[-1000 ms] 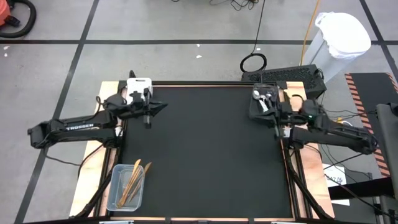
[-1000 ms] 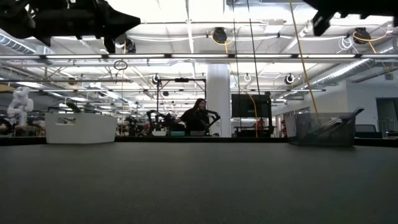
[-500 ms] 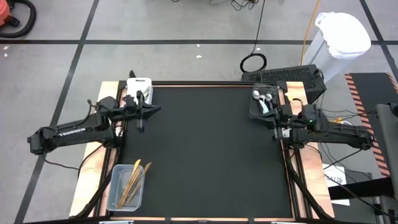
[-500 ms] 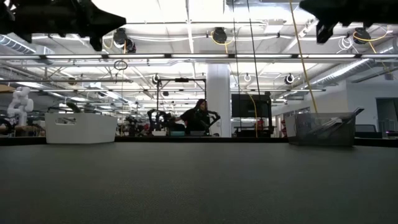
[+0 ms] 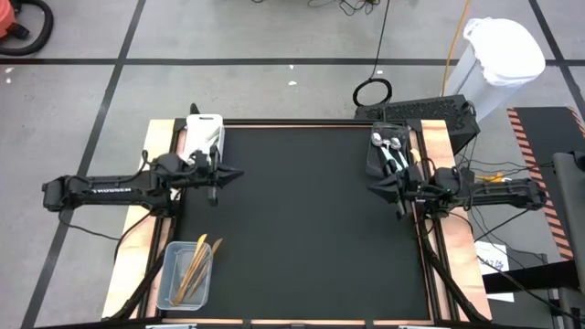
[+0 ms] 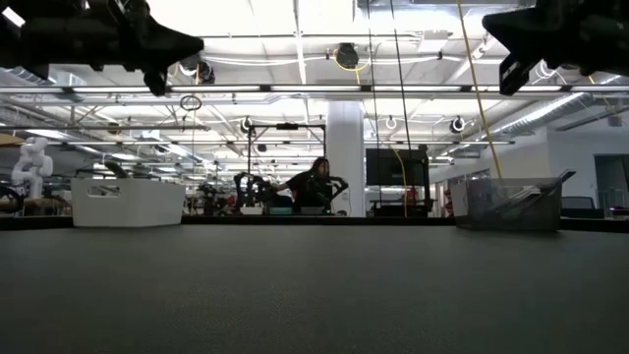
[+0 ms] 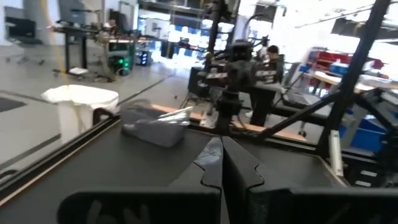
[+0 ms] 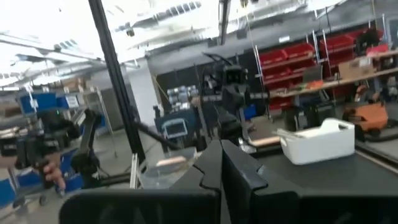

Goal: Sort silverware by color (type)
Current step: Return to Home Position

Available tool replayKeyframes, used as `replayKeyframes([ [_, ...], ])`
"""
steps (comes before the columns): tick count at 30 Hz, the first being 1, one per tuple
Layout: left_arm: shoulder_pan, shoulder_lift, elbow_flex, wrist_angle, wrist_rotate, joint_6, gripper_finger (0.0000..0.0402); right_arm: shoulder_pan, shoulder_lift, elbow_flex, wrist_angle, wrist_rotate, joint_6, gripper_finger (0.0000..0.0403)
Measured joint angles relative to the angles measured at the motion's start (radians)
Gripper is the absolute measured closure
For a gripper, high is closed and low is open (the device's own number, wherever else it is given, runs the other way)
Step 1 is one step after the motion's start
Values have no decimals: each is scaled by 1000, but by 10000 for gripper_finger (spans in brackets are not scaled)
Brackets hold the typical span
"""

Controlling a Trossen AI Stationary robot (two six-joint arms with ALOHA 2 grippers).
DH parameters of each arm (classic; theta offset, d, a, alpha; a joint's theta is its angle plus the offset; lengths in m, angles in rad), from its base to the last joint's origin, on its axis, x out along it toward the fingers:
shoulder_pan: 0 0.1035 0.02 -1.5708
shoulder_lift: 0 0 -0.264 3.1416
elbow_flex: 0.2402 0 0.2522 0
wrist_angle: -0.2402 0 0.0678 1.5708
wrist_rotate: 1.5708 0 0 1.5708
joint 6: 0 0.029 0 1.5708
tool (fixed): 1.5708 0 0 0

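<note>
Thin orange silverware (image 5: 194, 263) lies in a clear bin (image 5: 186, 272) at the near left. Silver spoons (image 5: 389, 149) lie in a dark bin (image 5: 391, 153) at the far right. A white bin (image 5: 203, 128) stands at the far left. My left gripper (image 5: 238, 174) hangs shut above the mat's left edge, just near of the white bin, and points level toward the right. My right gripper (image 5: 372, 187) hangs shut above the mat's right edge, near of the dark bin, and points toward the left. Both grippers (image 7: 221, 152) (image 8: 219, 158) hold nothing.
The black mat (image 5: 311, 228) lies between the two arms. A white bagged trash can (image 5: 501, 55) and a dark case (image 5: 430, 114) stand beyond the far right corner. In the low view a person (image 6: 313, 187) sits far back in the room.
My left gripper has swung from beside the white bin a little toward the table's near edge and sunk slightly. My right arm has straightened and come down, and its gripper now points toward the table's left, near of the dark bin. Both stay shut.
</note>
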Motion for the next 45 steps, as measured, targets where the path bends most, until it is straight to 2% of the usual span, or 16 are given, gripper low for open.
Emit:
replayKeyframes([
  [5, -61, -54, -32, 19, 4, -4, 402, 2, -96, 0, -139, 1, -49, 403],
  [11, -73, -241, -137, 55, -10, -39, 402, 2, -215, 0, -239, 1, -46, 403],
  [15, -73, -369, -180, 48, -10, -58, 402, 2, -240, 0, -267, 1, -56, 403],
  [20, -73, -512, -228, 35, -75, -58, 402, 2, -240, -6, -322, 1, -55, 403],
  [24, -73, -600, -231, -93, -78, -75, 402, 5, -240, -44, -262, 1, -31, 403],
  [28, -84, -608, -232, -173, -39, -85, 402, 21, -239, -116, -136, 3, 30, 403],
  [37, -131, -608, -232, -430, -8, -84, 402, 37, -262, -116, -200, 4, -54, 403],
  [45, -132, -608, -250, -391, -35, -84, 402, 36, -268, -117, -247, 10, -50, 402],
])
